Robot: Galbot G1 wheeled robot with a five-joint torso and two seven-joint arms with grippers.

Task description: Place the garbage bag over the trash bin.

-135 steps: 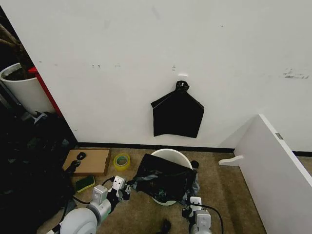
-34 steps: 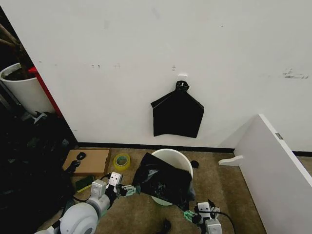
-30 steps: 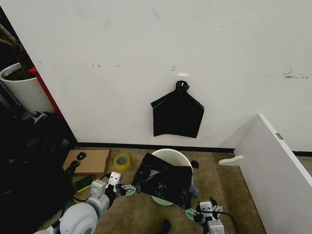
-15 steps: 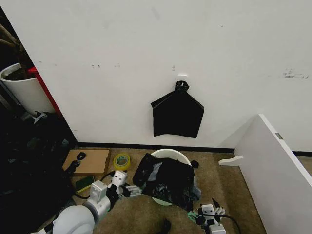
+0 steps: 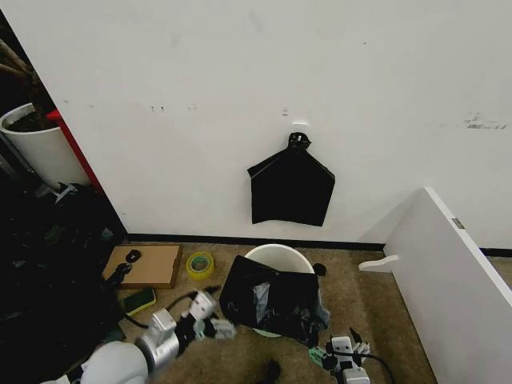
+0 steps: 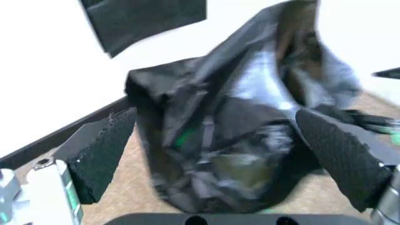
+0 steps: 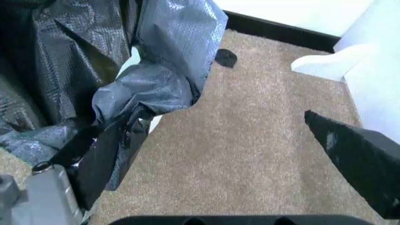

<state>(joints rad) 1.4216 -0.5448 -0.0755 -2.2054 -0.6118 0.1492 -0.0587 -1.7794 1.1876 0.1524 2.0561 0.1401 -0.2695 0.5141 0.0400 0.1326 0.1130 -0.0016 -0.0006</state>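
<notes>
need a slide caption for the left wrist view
Open left tool facing the crinkled black garbage bag draped over the trash bin, not touching it.

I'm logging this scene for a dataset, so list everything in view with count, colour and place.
garbage bag: one, glossy black, draped over the bin's front
trash bin: one, white, on the carpet by the wall
bag bundle: one, flat black, hanging on the wall
plant pot: one, white, far left
cardboard box: one, brown, on the floor at left
tape roll: one, yellow, beside the box
sponge: one, green-yellow, near the box
white panel: one, at right
left gripper: open, left of the bag
right gripper: open, low, right of the bag
</notes>
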